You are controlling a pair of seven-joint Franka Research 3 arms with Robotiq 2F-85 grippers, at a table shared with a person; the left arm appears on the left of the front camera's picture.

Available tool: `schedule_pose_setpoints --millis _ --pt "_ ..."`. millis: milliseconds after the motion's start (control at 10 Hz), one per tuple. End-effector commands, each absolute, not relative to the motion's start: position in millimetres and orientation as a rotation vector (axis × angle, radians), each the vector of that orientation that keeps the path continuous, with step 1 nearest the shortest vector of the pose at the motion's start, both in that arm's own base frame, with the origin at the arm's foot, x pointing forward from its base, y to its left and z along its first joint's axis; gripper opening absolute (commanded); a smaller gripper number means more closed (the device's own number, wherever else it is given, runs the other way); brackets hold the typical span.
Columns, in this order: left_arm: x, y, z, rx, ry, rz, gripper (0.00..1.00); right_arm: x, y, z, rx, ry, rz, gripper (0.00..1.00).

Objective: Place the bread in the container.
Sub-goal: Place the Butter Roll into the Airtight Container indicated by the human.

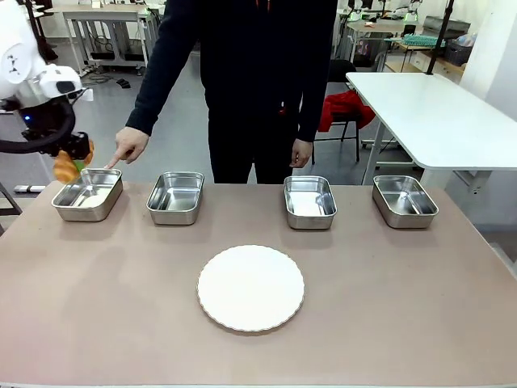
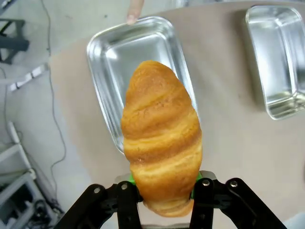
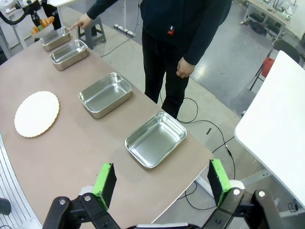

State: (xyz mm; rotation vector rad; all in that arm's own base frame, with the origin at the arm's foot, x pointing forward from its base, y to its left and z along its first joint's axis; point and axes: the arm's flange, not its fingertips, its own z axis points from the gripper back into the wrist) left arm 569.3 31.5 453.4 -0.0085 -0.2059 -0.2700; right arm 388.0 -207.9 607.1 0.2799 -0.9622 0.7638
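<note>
At the table's far-left corner, the left gripper hangs just above the leftmost pan, its black fingers with green pads clamped on the lower end of the golden-brown ridged croissant, which stands out lengthways beyond the fingertips. Below it lies the shiny rectangular stainless-steel container with rounded corners, empty, at the table's edge. The white arm comes in from the left side, bent down toward that pan. The person's pointing hand reaches down to the same container, its forefinger at the far rim; the other hand hangs at the person's side. The right gripper is held high over the right end of the table, its green-padded fingers spread wide apart with nothing between them. On the matte brown tabletop, three more steel pans sit in a row with the first, and a round white scallop-edged plate lies nearer the robot. Beyond stands a white table on a grey floor.
</note>
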Motion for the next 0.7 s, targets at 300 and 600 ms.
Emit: schedule_pose_setpoints --millis 300,600 --pt "616 52 401 -0.080 -0.118 -0.402 0.37 387 -207 608 0.284 -0.977 0.767 1.00" --pt "621 52 385 -0.089 -0.140 -0.410 0.37 387 -207 608 0.284 -0.977 0.767 1.00"
